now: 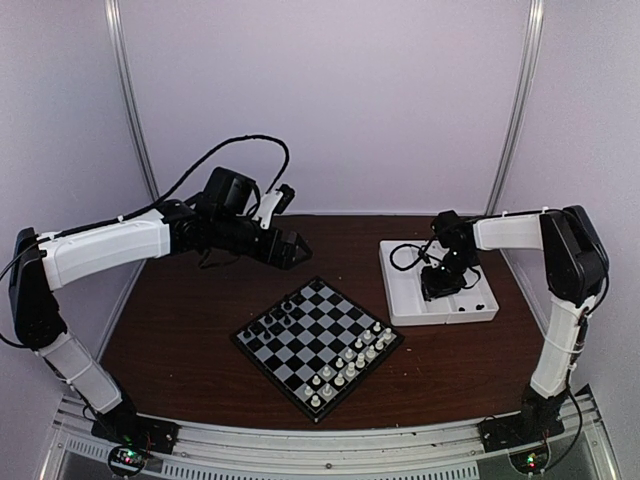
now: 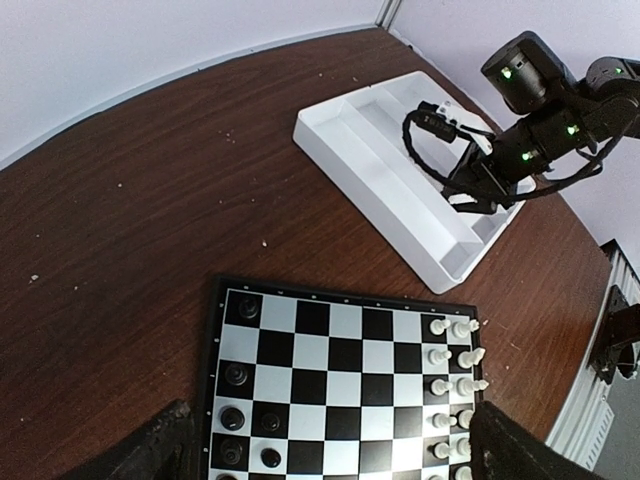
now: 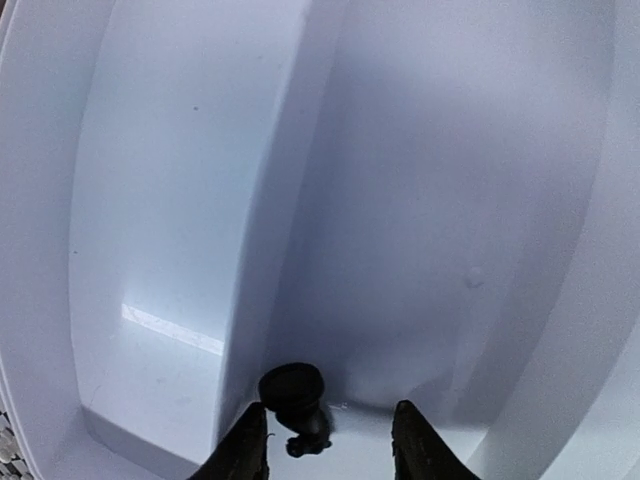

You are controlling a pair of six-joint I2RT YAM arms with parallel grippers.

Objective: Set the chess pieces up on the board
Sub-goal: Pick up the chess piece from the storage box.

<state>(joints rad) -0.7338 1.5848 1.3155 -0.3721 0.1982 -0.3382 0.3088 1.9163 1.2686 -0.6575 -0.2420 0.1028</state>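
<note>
No legible text, labels or numbers

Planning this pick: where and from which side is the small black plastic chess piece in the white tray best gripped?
Likely from straight above, pinching the small black plastic chess piece across its rounded body. It sits close against the divider wall of the white tray, so the fingers fit better along that wall than across it.

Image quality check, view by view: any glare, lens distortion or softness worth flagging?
Top external: dim and soft, so the tiny black plastic chessmen on the black-and-grey checkered chessboard barely resolve. Left wrist: sharpest. Right wrist: the white rectangular compartment tray fills the frame, its divider bowed by the lens, with a glare streak; the black piece looks soft.
</note>
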